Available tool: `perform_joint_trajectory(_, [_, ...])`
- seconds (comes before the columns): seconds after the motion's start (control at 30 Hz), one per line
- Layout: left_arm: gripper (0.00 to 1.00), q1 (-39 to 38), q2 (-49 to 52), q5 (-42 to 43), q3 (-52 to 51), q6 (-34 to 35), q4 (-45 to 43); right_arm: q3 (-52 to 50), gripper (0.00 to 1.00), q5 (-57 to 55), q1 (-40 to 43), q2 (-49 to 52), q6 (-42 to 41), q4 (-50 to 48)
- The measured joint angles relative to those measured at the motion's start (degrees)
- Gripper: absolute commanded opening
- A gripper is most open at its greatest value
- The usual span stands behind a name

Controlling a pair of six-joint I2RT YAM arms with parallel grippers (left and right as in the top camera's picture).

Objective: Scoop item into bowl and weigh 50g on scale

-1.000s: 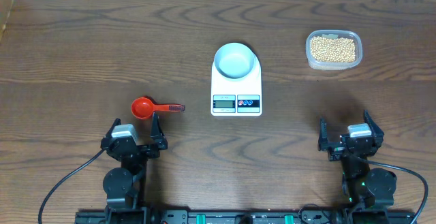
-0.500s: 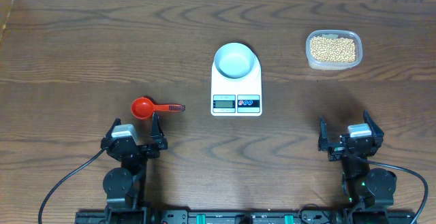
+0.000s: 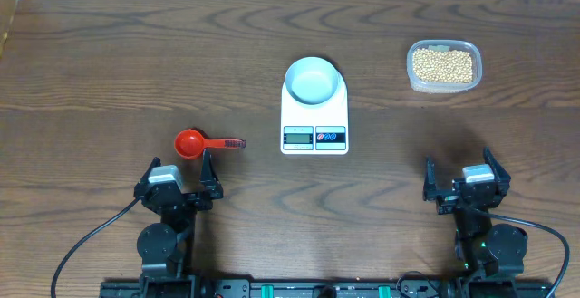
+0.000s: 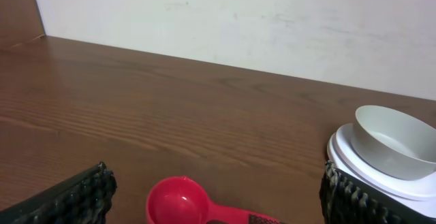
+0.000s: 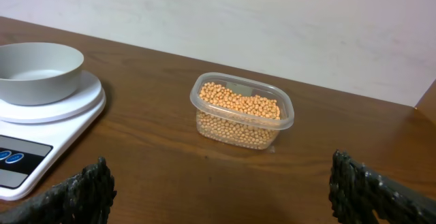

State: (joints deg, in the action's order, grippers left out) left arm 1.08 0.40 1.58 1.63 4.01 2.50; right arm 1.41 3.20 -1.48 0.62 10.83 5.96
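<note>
Ctr of table (image 3: 109, 53): bowl (image 3: 314, 80) on rear half of scale (image 3: 314, 124). Left of scale: scoop (image 3: 201, 142). Rear right: beans (image 3: 442, 64) in tub (image 3: 444, 88).

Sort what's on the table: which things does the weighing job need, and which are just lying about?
Needed: beans, tub, scoop, bowl, scale.
Lying about: only the arms' cables.

No change is logged between the earlier overhead pictures and this one. No shift is recorded in the left claw (image 3: 178, 161) or the right claw (image 3: 459, 158); both are seen spread as wide as before. Ahead of the left claw, no displacement of the red scoop (image 3: 190, 142) is noted; ahead of the right claw, none of the beans (image 3: 442, 64). The display of the scale (image 3: 314, 117) is too small to be read, so no change there can be judged.
</note>
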Motion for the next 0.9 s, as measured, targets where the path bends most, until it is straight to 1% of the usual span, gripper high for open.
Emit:
perform_joint_trajectory(0.73, [0.98,0.0,0.0,-0.07,0.0,0.0,0.0,0.0,0.99,0.0,0.0,0.0,0.0,0.0])
perform_joint_trajectory(0.9, [0.98,0.0,0.0,-1.44,0.0,0.0,-0.09,0.0,0.99,0.02,0.0,0.0,0.0,0.0])
